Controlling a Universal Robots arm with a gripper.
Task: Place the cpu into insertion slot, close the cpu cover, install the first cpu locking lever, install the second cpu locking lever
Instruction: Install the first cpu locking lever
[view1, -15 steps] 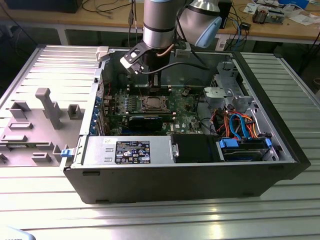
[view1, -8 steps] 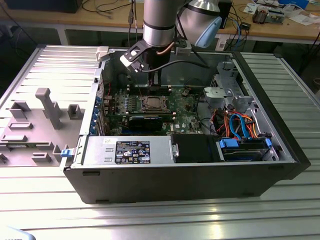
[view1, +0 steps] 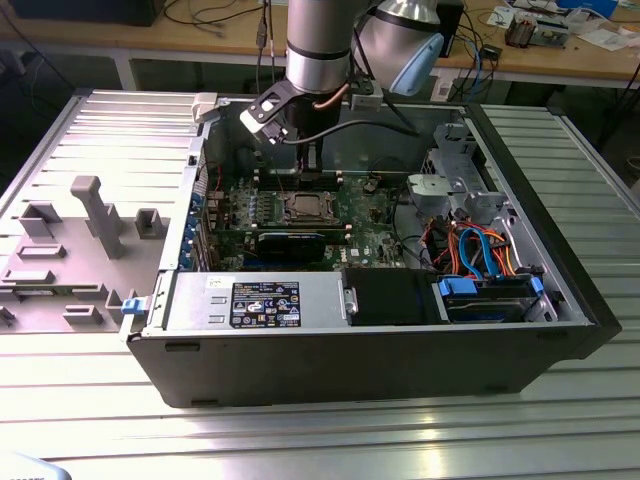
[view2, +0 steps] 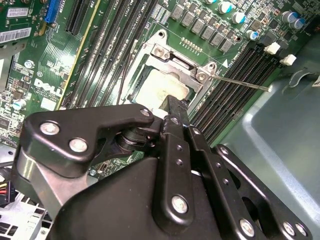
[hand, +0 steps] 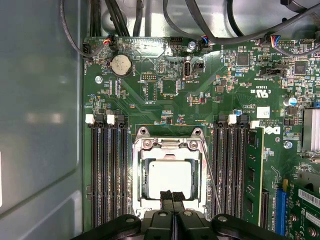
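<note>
- Silver-grey chip (hand: 171, 179) lies flat inside the socket (hand: 144, 172), on the green board (hand: 165, 90) in the far part of the open computer case (view1: 380, 350).
- Metal cover (hand: 169, 149), a thin frame, lies down around the chip, and the chip top shows through its cut-out in both wrist views.
- Gripper (hand: 172, 196) has its two black fingers pressed together, with nothing visible between them. The tips are at one edge of the chip, but I cannot tell if they touch the frame.
- Thin wire lever (view2: 240, 81) stands out from one corner of the cover at an angle, over the black memory slots (hand: 222, 170) beside it.
- Seen in the exterior view, the arm (view1: 318, 40) comes down from the far side into the case, and the socket is a little to the exterior view's left of the case middle.
- Ribbed metal table (view1: 300, 440) carries the case; grey holders (view1: 95, 210) stand on it at the exterior view's left.
</note>
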